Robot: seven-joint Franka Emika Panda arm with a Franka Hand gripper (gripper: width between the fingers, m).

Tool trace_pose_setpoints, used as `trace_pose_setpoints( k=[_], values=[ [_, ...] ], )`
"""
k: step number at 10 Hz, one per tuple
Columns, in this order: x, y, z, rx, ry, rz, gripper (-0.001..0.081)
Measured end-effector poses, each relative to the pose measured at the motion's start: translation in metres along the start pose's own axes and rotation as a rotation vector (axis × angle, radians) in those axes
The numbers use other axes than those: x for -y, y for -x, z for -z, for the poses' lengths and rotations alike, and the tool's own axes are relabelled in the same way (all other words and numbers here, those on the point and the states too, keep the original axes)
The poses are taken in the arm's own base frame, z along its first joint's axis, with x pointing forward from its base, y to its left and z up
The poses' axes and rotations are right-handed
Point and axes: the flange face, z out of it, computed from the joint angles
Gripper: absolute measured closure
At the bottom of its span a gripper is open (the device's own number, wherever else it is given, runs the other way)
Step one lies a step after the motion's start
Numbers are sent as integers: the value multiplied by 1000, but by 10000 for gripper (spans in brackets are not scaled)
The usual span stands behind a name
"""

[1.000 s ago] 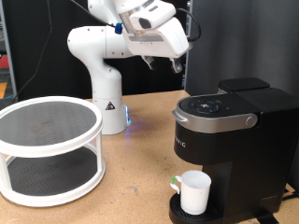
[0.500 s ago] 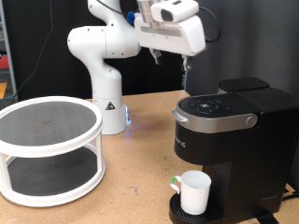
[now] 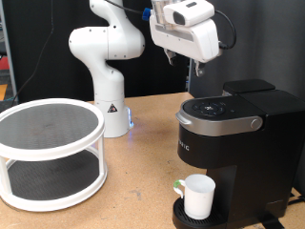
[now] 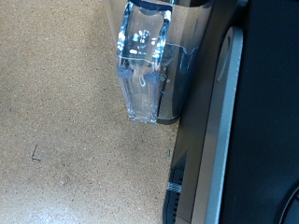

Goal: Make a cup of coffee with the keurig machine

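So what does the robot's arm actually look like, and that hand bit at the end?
The arm is glossy white, built from rounded, bulbous segments on a conical base with a small dark triangular marking and a blue glow beside it. Blue accents show near its upper joints. A boxy white camera housing sits by the wrist, with black cables trailing off. The gripper has slim dark fingers. The wrist view does not show them.
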Motion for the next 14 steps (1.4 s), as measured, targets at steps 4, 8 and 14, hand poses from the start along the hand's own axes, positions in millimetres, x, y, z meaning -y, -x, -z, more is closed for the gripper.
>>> trace_pose_setpoints(
  k=[4,8,14],
  values=[
    [4,-34,10,-39,78,-196,3],
    [-12,-67,22,-59,95,-241,3],
    [-35,-79,18,-40,93,-224,3]
  ],
)
